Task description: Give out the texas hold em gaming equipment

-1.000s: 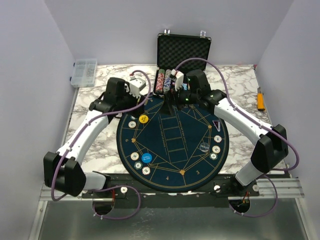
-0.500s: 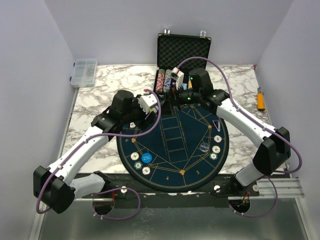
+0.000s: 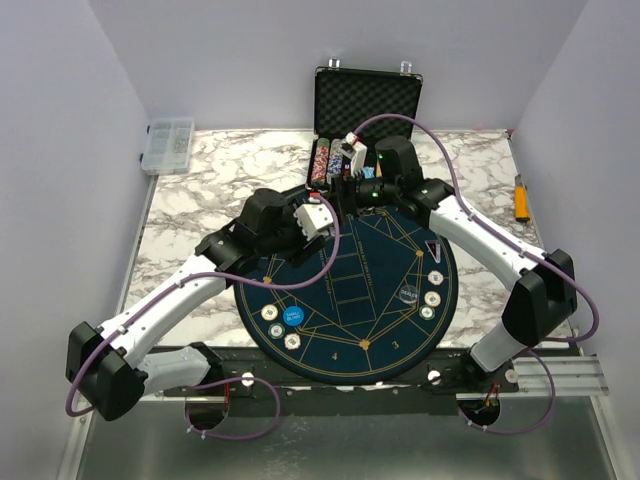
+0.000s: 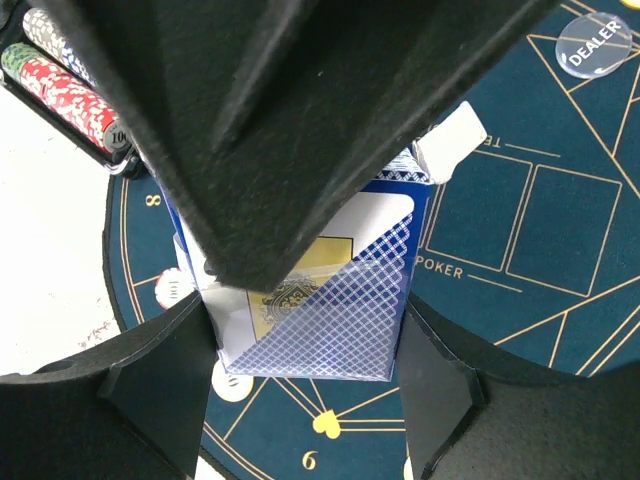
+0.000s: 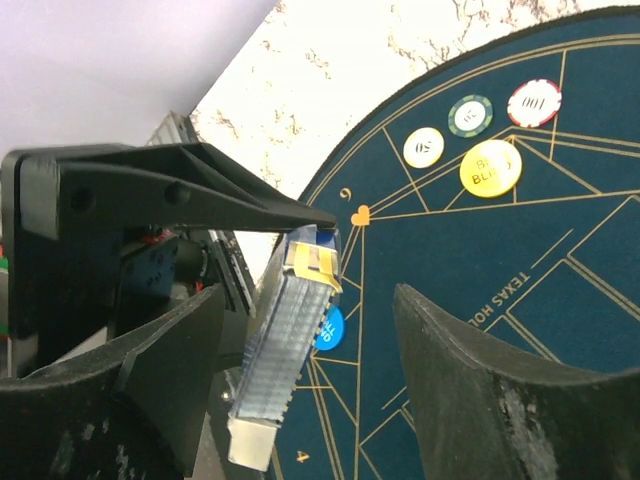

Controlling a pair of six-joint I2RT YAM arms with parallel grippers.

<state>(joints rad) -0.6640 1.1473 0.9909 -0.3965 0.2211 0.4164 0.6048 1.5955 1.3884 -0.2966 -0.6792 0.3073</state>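
A blue playing-card box (image 4: 330, 300) with an open flap hangs above the far edge of the mat (image 3: 350, 300). My left gripper (image 4: 305, 330) is shut on its two side edges. My right gripper (image 5: 310, 300) stands wide open around the same box (image 5: 290, 340), with a clear gap to its right finger (image 5: 480, 380). The grippers meet in the top view, left (image 3: 328, 208) and right (image 3: 346, 190). The yellow disc (image 5: 490, 168), the blue disc (image 3: 291, 317), the dealer disc (image 4: 598, 42) and cream chips (image 3: 432, 298) lie on the mat.
An open black case (image 3: 365, 100) with rows of chips (image 4: 70, 80) stands just behind the mat. A clear compartment box (image 3: 168, 145) sits at the back left. A yellow-handled tool (image 3: 522, 198) lies at the right edge of the marble table.
My left arm has swung right from the back left to the mat's far edge, and its gripper has come around the card box at my right gripper. It now covers the yellow disc from above.
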